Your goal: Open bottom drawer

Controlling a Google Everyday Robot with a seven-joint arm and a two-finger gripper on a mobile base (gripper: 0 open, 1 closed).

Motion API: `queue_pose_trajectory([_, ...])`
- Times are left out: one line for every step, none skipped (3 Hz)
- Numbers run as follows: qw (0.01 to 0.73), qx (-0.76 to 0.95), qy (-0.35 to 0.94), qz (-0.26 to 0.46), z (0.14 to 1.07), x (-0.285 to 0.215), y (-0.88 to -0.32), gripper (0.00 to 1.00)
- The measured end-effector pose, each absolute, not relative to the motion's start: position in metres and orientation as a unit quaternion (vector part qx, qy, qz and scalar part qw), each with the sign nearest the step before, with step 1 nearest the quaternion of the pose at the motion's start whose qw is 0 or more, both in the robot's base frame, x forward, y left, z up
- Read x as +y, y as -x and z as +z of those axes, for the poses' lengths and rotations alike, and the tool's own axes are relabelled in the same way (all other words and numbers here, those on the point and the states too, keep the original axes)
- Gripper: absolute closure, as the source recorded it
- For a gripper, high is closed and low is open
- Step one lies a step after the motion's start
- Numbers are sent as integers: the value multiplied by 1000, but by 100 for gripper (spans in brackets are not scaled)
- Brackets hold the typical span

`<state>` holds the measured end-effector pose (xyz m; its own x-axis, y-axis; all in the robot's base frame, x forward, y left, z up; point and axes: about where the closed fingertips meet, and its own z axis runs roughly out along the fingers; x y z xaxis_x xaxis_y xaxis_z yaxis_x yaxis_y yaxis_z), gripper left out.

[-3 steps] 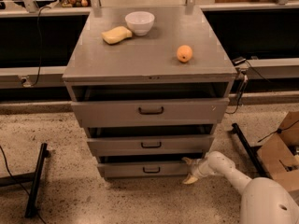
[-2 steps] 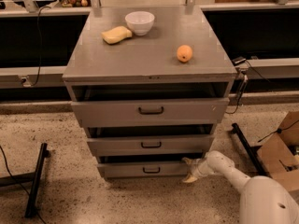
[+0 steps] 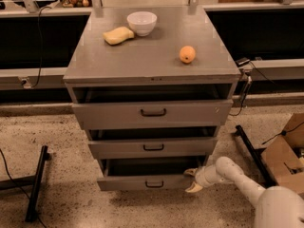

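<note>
Jaws apart: one pale tip above, one below, at the right end of the bottom drawer's front. Can't tell if they press on the panel. Gripper [image 3: 194, 180] sits low, just above the floor, at the cabinet's lower right corner. Its white arm [image 3: 237, 179] comes in from the bottom right.

Bottom drawer [image 3: 137, 182] - lowest of three, grey, the narrowest front. Long axis runs left-right and the front faces the camera. Small dark bar handle [image 3: 154, 184] at centre, horizontal. The drawer stands partly out, with a dark opening showing above the front panel.

Middle drawer [image 3: 118, 148] and top drawer [image 3: 109, 115] above it, each wider and also slightly out, with dark gaps over them.

Cabinet top [image 3: 142, 58] is flat and grey - white bowl [image 3: 142, 23] at the back, yellow sponge [image 3: 118, 35] just beside it on the left, orange [image 3: 187, 54] well apart toward the right.

Floor [image 3: 71, 146] is speckled terrazzo. Black stand leg [image 3: 36, 184] at left, cardboard box [image 3: 284, 156] at right with a black bar [image 3: 251, 155] beside it. Dark shelving runs behind.
</note>
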<state>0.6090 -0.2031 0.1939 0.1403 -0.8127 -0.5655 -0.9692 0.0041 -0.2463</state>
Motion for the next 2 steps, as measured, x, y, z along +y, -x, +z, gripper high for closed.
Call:
queue_pose_trajectory([340,607,697,173,208,-200,-590,20])
queue_pose_trajectory([341,578,720,178,208,-195,-582,0])
